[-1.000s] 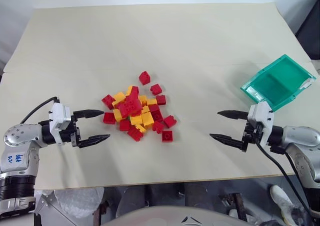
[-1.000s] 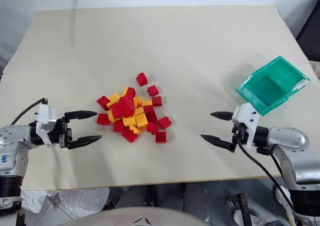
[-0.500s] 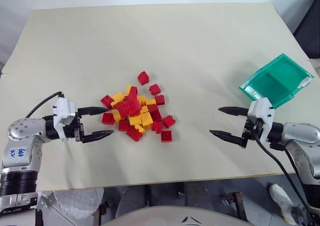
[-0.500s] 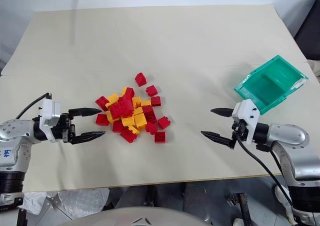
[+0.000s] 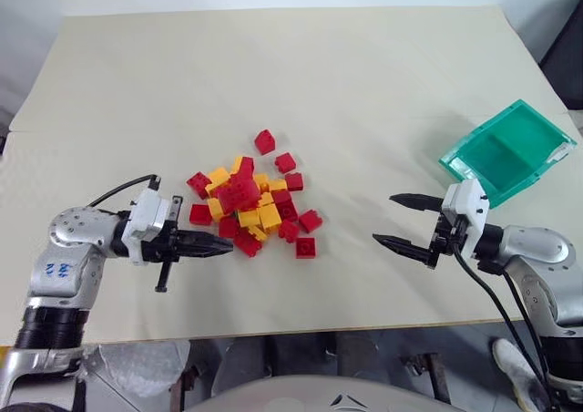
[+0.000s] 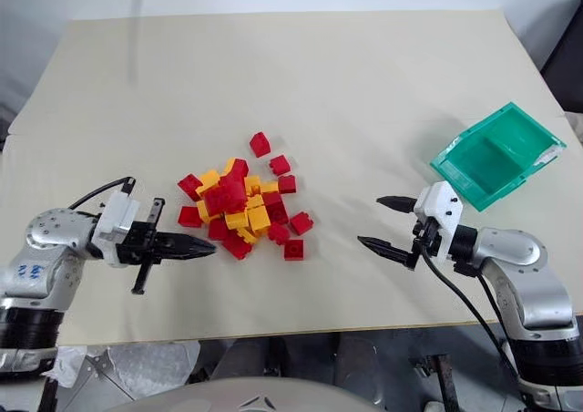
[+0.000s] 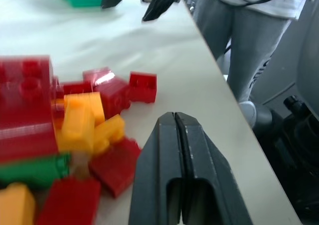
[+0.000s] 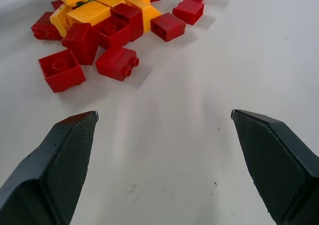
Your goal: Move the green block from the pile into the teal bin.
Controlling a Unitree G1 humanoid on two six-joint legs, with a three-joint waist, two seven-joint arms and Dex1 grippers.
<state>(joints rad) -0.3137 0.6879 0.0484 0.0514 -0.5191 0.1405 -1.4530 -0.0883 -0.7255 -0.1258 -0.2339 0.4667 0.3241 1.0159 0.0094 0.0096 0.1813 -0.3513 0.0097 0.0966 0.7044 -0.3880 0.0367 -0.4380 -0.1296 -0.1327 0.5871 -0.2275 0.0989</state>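
Counter (image 5: 301, 75): a broad, flat surface covered in a matt, pale cream sheet; a faint crease line is seen across it behind the pile.

Pile (image 5: 252, 202): a loose heap of small, glossy plastic bricks in red and yellow, boxy in shape with round studs on top. A few single red bricks are scattered at its rim.

Green block (image 7: 34, 168): a smooth plastic brick, seen in the left wrist view wedged low in the pile under a large red brick and beside yellow ones. Only one long side of it is shown. In the right wrist view a thin green edge (image 8: 89, 2) is glimpsed beneath the yellow bricks.

Teal bin (image 5: 507, 152): a translucent rectangular tray with low walls and a white label on its near edge. It is set at an angle near the counter's right edge, well apart from the pile.

Left end effector (image 5: 225, 245): two black tapered fingers are pressed together along their whole length, with nothing between them. It is pointed roughly level at the pile's near left side, its tip just beside the outer red bricks.

Right end effector (image 5: 383, 220): two black pointed fingers with finely textured inner pads are spread wide and are empty. It is held above bare counter between the pile and the bin, aimed toward the pile.
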